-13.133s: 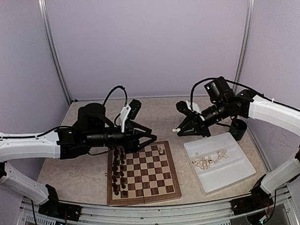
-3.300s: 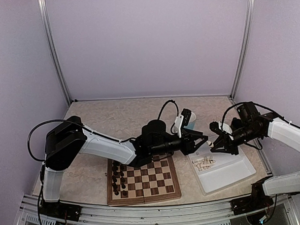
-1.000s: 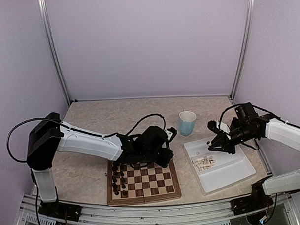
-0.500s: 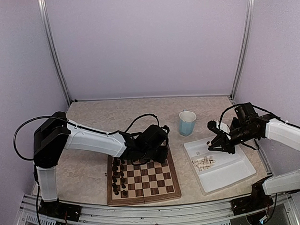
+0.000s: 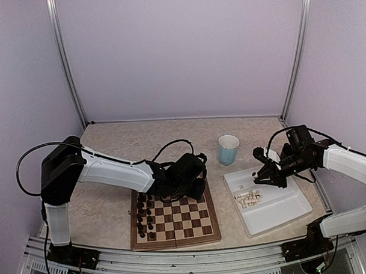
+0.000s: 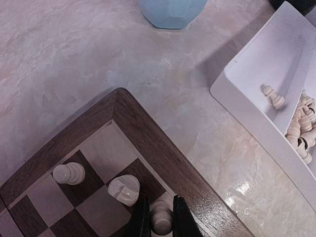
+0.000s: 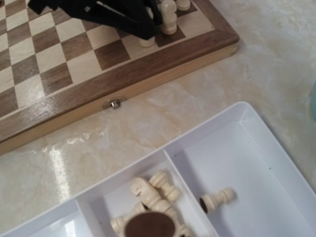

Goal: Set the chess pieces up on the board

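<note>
Left gripper (image 6: 159, 207): your left fingers are clamped on one cream piece (image 6: 160, 219), one finger on each flank.
Why that grip: pinching the sides probably lets you set the foot down flat on its square and then lift straight off.
Cream piece, place: it is in the edge row of the board (image 6: 148, 140), on the side facing the tray (image 6: 247, 116), near the board's far corner. Whether its foot touches the square I cannot tell.
Cream piece, axis: its long axis stands upright to the board. The head points up at your wrist camera, so you see it almost end-on.
Neighbours on the board: a second cream piece (image 6: 123, 189) stands just beside the held one, toward the corner. A third (image 6: 69, 173) stands along the board's far edge.
Right gripper (image 5: 261, 175): it hangs off the board's right side, over the tray. It is closed on another cream piece.
Why it hangs there: likely waiting with the next piece for the board.
Chess pieces (image 6: 298, 136): the rest lie on their sides, heaped in the tray beside the board.
Dark pieces (image 5: 142, 213): they are lined up along the board's left side, which is likely why the cream ones go opposite.
</note>
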Robot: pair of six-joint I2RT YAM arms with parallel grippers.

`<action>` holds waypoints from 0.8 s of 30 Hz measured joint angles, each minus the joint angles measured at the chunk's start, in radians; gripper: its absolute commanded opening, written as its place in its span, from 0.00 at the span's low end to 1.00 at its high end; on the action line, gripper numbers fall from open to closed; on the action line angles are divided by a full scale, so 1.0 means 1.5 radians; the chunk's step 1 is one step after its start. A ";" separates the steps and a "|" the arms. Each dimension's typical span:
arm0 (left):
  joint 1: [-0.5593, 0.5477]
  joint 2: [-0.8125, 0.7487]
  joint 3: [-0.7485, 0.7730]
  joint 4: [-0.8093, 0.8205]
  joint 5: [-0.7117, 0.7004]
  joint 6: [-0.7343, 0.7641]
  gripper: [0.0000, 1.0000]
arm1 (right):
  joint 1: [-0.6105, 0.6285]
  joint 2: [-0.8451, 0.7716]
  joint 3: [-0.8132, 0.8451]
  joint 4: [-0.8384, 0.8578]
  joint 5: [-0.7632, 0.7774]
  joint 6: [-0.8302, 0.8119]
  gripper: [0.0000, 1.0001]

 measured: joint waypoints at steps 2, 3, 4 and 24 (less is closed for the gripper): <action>-0.002 -0.002 -0.001 -0.004 -0.002 -0.004 0.06 | 0.000 0.000 0.000 0.000 0.000 0.000 0.10; -0.003 -0.002 -0.001 -0.005 -0.003 -0.006 0.06 | 0.000 0.000 0.000 0.000 0.000 0.000 0.10; -0.003 -0.003 -0.002 -0.006 -0.003 -0.007 0.06 | 0.000 0.000 0.000 0.000 0.000 0.000 0.10; -0.016 -0.007 -0.004 -0.030 -0.008 -0.019 0.25 | 0.000 0.000 0.000 0.000 0.000 0.000 0.10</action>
